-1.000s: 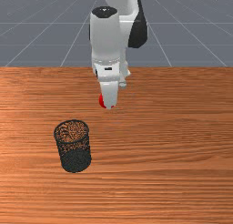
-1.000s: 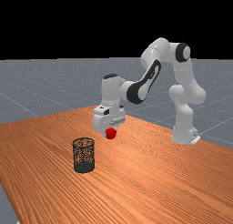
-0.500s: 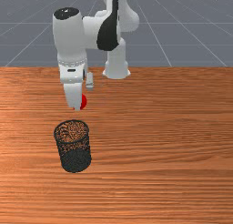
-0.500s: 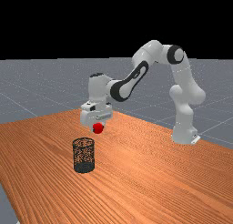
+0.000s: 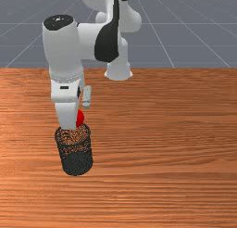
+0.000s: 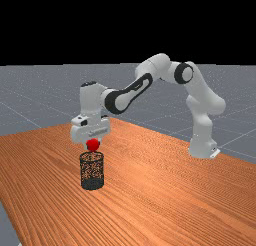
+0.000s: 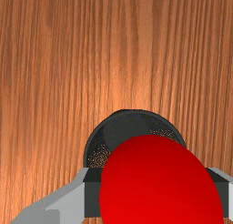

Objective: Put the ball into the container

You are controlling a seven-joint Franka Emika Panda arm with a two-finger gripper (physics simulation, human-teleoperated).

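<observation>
In the far view my gripper (image 6: pixel 92 143) hangs just above the black mesh container (image 6: pixel 92 171), with the red ball (image 6: pixel 93 145) held at its fingertips. The front view has the gripper (image 5: pixel 74 123) at the container's (image 5: pixel 76 150) back rim, and part of the ball (image 5: pixel 80 117) shows beside the hand. Seen from the wrist, the gripper (image 7: pixel 157 198) has a dark pad on each side of the ball (image 7: pixel 157 182), both touching it. Beyond the ball lies the container's round mouth (image 7: pixel 127 127), partly covered by it.
The orange-brown wooden table (image 5: pixel 162 153) extends around the container. At the far view's right stands the arm's base (image 6: pixel 202 147).
My hand has carried the ball toward the front view's left, then forward toward the camera, and it is now over the container's back part. The container has stayed where it was.
</observation>
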